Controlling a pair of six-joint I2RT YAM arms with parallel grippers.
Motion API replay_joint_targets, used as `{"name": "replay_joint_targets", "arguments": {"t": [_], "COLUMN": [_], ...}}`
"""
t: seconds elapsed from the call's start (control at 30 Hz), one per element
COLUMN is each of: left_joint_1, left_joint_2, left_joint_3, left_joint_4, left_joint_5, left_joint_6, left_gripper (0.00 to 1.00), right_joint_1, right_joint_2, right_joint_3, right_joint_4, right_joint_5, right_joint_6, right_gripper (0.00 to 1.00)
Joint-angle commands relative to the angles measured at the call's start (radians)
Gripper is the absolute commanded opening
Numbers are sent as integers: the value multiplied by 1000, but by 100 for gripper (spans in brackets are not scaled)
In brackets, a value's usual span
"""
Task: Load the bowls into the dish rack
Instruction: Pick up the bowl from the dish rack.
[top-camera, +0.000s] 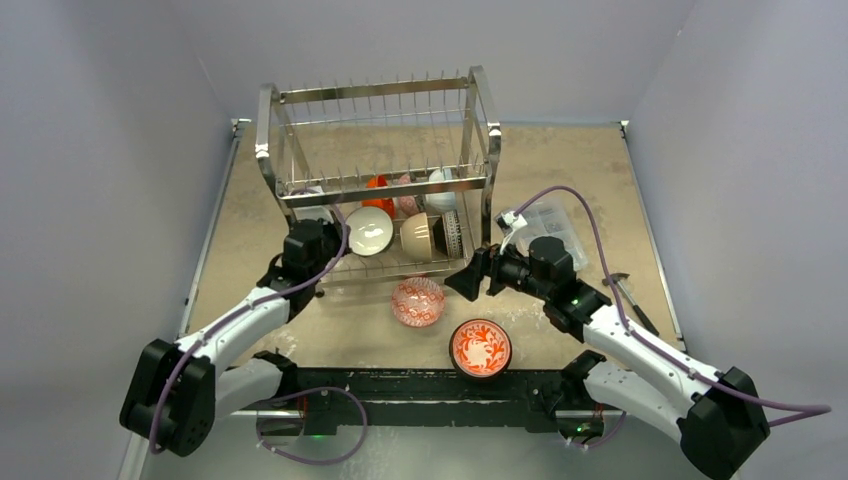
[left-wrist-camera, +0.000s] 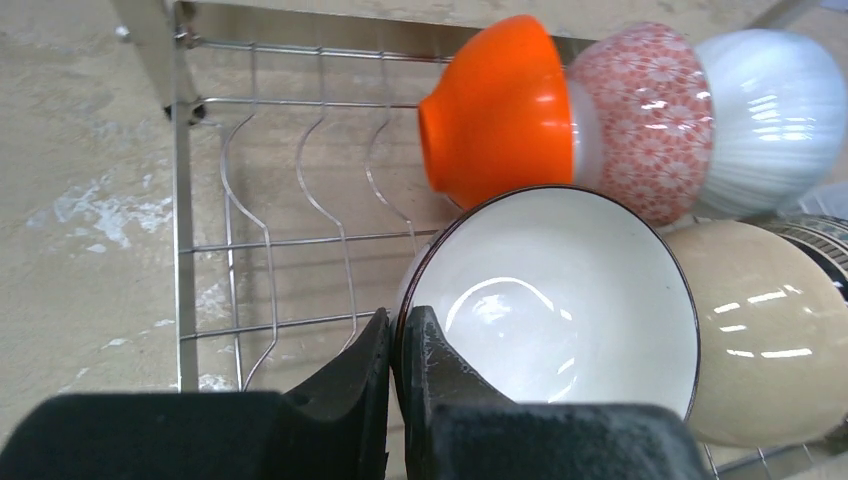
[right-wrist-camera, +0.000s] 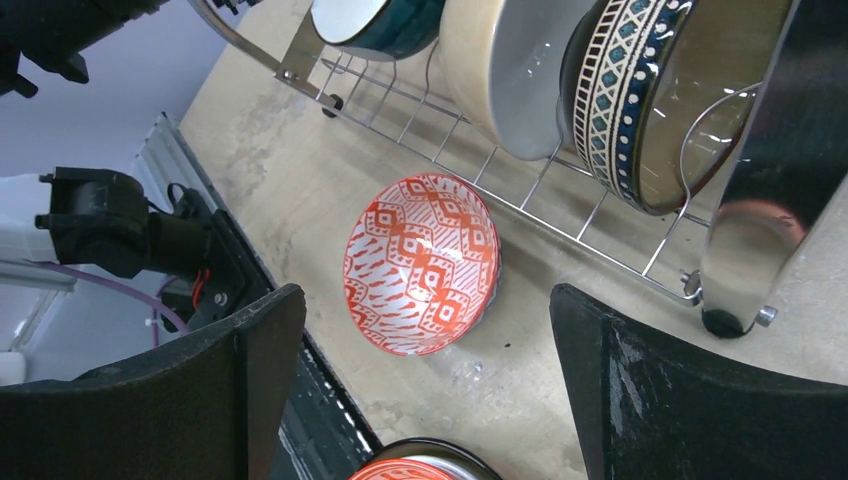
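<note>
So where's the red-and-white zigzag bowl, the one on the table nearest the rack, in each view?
Top external: bowl lower centre, just in front of the rack.
Left wrist: not in it.
Right wrist: centre, below the rack's bottom wires.
Shared landmark: the tan bowl in the rack, seen in all three.

A robot test cell: plain lilac walls (top-camera: 100, 150) enclose a scuffed tabletop (top-camera: 580, 170) carrying a black mounting rail (top-camera: 420, 383).

Clear plastic box (top-camera: 550, 218) on mottled tan table (top-camera: 600, 170), dark tool (top-camera: 630, 303) near its right edge.
</note>
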Motion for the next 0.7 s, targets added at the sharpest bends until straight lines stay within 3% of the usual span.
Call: {"name": "replay_joint_targets", "arguments": {"t": [0.0, 0.37, 0.67], "left_joint_1": [-13, -65, -70], "left_joint_2": [-107, -183, -352], "left_joint_3": [-31, -98, -164], "left_joint_4": [138, 155, 111], "left_joint_5": [84, 212, 244], "left_joint_6": [29, -29, -82], "left_gripper": [0, 0, 0], "right_joint_1": [4, 4, 4], "right_joint_2": [2, 18, 43], "right_joint_3": [-6, -34, -43], "right_joint_4": [79, 173, 220], "right_joint_5": [-49, -116, -153], "right_joint_6": [32, 101, 126], "right_gripper": [94, 94, 94]}}
